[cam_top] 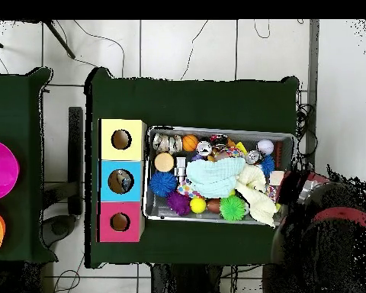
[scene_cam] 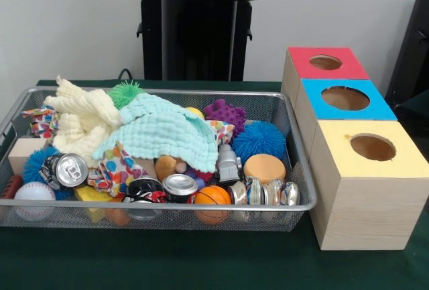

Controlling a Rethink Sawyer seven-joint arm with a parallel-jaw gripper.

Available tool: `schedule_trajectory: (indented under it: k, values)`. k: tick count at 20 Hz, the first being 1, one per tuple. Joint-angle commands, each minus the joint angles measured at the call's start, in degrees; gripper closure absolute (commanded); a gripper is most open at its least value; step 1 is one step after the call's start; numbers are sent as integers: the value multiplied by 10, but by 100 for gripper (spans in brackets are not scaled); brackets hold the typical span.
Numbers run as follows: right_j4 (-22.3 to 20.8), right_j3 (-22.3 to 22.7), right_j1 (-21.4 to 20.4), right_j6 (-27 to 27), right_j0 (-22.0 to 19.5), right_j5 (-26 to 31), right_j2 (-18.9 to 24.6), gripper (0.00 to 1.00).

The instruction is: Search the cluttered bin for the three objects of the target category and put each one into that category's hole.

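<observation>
On the table, bin (scene_cam: 295, 204): a wire mesh tray on green cloth, filled with mixed items.
Boxes: three wooden boxes stand in a row just beside the bin, with a red top (scene_cam: 301, 59), a blue top (scene_cam: 315, 96) and a yellow top (scene_cam: 402, 163). Each top has one round hole.
Blue box hole (cam_top: 121, 181): the overhead view shows something inside; I cannot tell what it is.
Cloths: a mint cloth (scene_cam: 161, 132) lies over the middle of the pile. A cream cloth (scene_cam: 80, 119) lies bunched beside it. A patterned cloth (scene_cam: 117, 166) is partly tucked under the mint one.
Cans: one silver can (scene_cam: 64, 169) lies tilted with its top facing the camera. Another can (scene_cam: 179, 184) stands by the near wall. Crushed cans (scene_cam: 265, 193) lie against the same wall, towards the boxes.
Balls: a baseball (scene_cam: 33, 193) sits in the corner well apart from the boxes. A small basketball (scene_cam: 213, 196) rests against the near wall.
Spiky balls: the blue one (scene_cam: 258, 139) is nearest the boxes, the purple one (scene_cam: 224, 112) lies behind it, and the green one (scene_cam: 125, 92) lies behind the cloths.
Arm (cam_top: 331, 229): my red and black body shows in the overhead view at the bin end away from the boxes.
Claw: neither view shows it clearly. I cannot tell whether it is spread or pressed together.
</observation>
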Motion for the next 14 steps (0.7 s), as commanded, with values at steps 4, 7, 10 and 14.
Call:
schedule_trajectory:
  k: [4,7,10,14]
  values:
    - [-81,72,13,-191,-18,-5,82,0]
    - [-78,93,12,-171,-23,-2,86,0]
    - [-50,122,14,-140,-34,-4,93,0]
    - [-74,136,15,-113,-36,-34,91,0]
